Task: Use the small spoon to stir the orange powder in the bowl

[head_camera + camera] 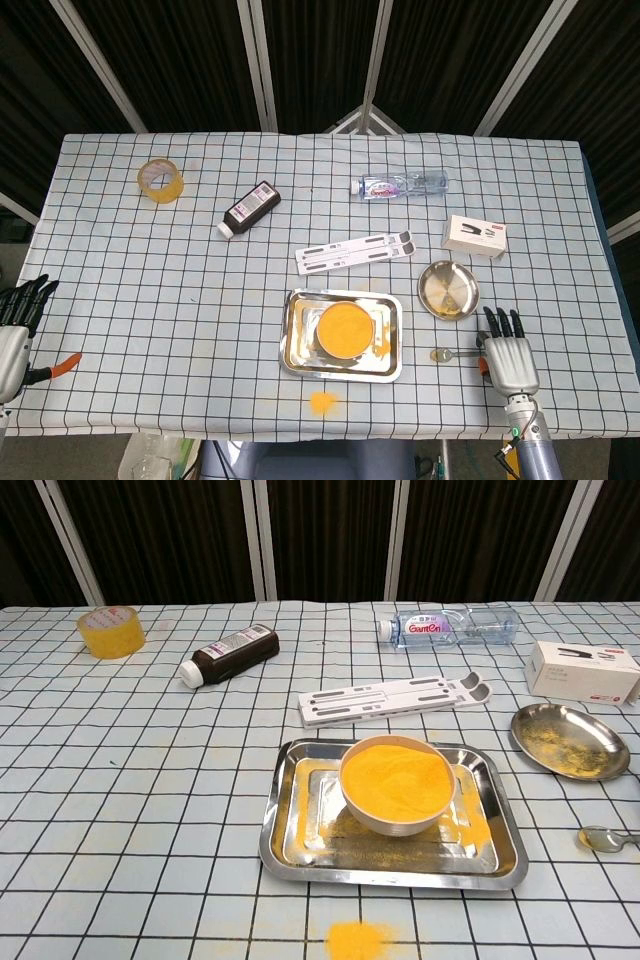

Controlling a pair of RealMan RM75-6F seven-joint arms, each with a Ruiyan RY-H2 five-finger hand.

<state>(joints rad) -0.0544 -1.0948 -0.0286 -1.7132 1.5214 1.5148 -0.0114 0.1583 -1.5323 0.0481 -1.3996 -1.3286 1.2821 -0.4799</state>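
Observation:
A white bowl [345,330] [396,783] heaped with orange powder stands in a steel tray [296,355] [285,850] near the table's front. The small spoon [453,353] [603,838] lies flat on the cloth right of the tray, its bowl toward the tray. My right hand [511,358] rests over the spoon's handle end with fingers extended and apart; whether it touches the handle I cannot tell. My left hand [15,330] hangs at the table's left edge, fingers spread, holding nothing. Neither hand shows in the chest view.
A small steel dish [448,289] sits behind the spoon, a white box [474,236] beyond it. A water bottle [402,185], a white flat stand [355,250], a dark bottle [249,209] and a tape roll [160,179] lie further back. Spilled powder [322,402] marks the front edge.

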